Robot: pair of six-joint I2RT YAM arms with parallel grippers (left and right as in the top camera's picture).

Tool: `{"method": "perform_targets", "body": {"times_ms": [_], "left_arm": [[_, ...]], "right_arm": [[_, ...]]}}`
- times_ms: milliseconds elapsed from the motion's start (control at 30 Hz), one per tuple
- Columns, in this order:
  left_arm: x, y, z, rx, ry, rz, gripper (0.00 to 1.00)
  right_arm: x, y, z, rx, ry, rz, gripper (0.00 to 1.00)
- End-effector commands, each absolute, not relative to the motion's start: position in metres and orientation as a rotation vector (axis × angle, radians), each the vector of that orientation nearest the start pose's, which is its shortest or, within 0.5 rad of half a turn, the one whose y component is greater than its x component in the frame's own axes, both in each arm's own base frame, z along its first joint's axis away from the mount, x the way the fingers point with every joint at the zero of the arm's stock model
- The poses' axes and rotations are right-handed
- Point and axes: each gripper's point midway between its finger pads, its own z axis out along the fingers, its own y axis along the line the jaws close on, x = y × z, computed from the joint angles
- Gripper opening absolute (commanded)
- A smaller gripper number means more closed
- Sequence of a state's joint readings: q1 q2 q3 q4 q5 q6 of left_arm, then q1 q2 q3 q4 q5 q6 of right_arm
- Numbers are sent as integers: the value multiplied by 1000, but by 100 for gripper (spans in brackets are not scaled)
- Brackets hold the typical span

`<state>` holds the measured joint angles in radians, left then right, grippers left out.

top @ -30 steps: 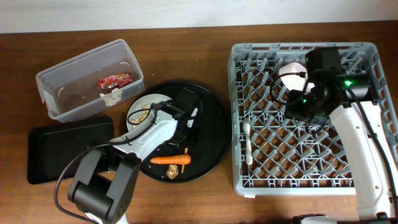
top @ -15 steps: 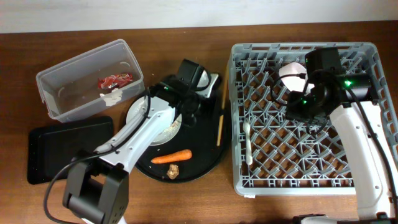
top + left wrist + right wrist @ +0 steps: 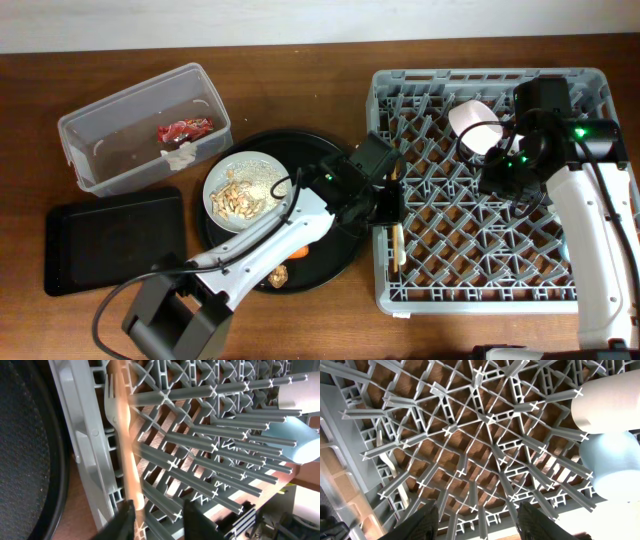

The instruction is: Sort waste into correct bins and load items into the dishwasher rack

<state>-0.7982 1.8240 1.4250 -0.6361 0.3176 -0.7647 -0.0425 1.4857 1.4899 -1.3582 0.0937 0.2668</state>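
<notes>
My left gripper (image 3: 160, 510) hangs open over the left edge of the grey dishwasher rack (image 3: 580, 285). A blurred tan wooden stick (image 3: 125, 445) lies along its left finger, beside the white fork (image 3: 111, 390) in the rack. Over the rack's lattice floor my right gripper (image 3: 482, 515) stands open and empty. Next to it are the white cup (image 3: 610, 402) and the blue cup (image 3: 612, 467). The white plate (image 3: 247, 190) carries noodle scraps. The carrot (image 3: 297, 252) and brown lump (image 3: 277, 275) lie by my left arm. The bowl is out of view.
The plate, carrot and lump sit on a large round black tray (image 3: 340, 160). The clear tub (image 3: 90, 150) at the back left holds the red wrapper (image 3: 183, 129) and white tissue (image 3: 180, 157). The shallow black tray (image 3: 115, 240) lies in front of it.
My left arm has swung right from the plate to the rack's left edge, bringing the wooden stick along; the plate is uncovered. My right arm has shifted slightly right.
</notes>
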Motion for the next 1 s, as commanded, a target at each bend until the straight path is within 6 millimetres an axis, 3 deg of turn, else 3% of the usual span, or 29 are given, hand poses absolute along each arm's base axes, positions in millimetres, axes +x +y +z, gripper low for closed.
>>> {"method": "perform_targets", "body": {"times_ms": [0,133,200,267,333,433,533,700,833,967], "left_arm": [[286,-364,124,155,2837,-843,41],[286,-362,124,187,2836,-831,41],[295,-353,124,207,2822,-814,41],[327,-308,117,200,2797,-630,41],[366,-243,109,171,2763,-358,42],[391,-199,107,84,2742,-251,45],[385,-184,98,50,2802,-219,45],[373,-179,88,53,2854,-189,44],[359,-177,54,47,2957,-163,44],[341,-179,39,53,3058,-193,44]], "right_arm": [[295,-33,199,470,2871,-123,54],[294,-33,199,470,2875,-125,54],[294,-33,199,470,2875,-125,54],[294,-33,199,470,2875,-125,54],[294,-33,199,470,2874,-124,54],[294,-33,199,471,2874,-124,54],[294,-33,199,471,2874,-124,54],[293,-33,199,471,2876,-124,54],[293,-33,199,471,2878,-125,54],[293,-33,199,471,2877,-125,54]]}}
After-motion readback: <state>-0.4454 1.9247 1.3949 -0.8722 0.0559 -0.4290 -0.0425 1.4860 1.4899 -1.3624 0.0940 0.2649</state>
